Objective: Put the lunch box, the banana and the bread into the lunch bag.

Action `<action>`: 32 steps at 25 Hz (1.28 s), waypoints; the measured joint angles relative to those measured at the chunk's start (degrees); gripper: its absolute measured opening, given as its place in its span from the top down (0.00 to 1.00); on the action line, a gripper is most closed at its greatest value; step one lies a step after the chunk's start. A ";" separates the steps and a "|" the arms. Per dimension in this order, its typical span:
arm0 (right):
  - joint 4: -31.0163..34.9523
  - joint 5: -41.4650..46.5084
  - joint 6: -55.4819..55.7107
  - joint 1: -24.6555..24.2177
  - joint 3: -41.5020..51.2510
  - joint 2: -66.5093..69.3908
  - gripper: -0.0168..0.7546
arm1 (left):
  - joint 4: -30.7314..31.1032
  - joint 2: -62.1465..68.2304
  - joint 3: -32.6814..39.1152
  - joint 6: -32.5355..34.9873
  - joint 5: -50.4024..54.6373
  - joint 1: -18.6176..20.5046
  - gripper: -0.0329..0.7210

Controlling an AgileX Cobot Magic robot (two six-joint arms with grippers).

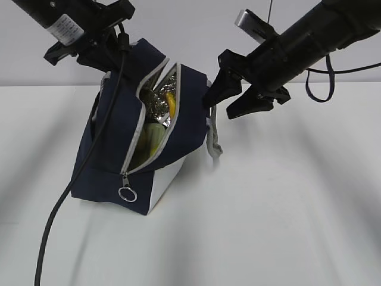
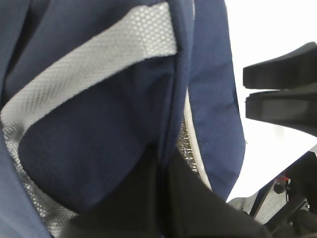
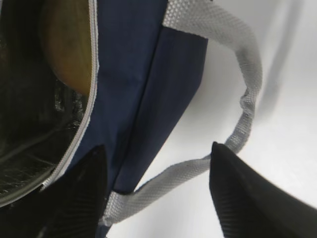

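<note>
The navy lunch bag stands tilted on the table with its zipper open. Inside I see the yellow banana and the pale green lid of the lunch box. The banana shows as a brown curve inside the opening in the right wrist view. My left gripper is shut on the bag's top fabric and holds it up; its fingers are pressed together. My right gripper is open beside the bag's right side, and the grey strap runs between its jaws.
The zipper's metal ring pull hangs at the bag's lower front. A black cable drops from the left arm to the table's front left. The white table stretches right of the bag.
</note>
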 joint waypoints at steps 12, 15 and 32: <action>15.75 -1.16 -6.58 -1.34 0.00 6.16 0.43 | 0.00 0.00 0.00 0.05 0.00 0.00 0.96; 17.85 -1.16 -7.69 -1.34 0.00 7.06 0.50 | 0.00 0.00 0.00 0.05 0.00 0.00 0.96; 22.06 2.21 -12.58 -1.34 -2.50 8.79 0.98 | -0.01 0.00 0.00 0.05 0.00 0.00 0.96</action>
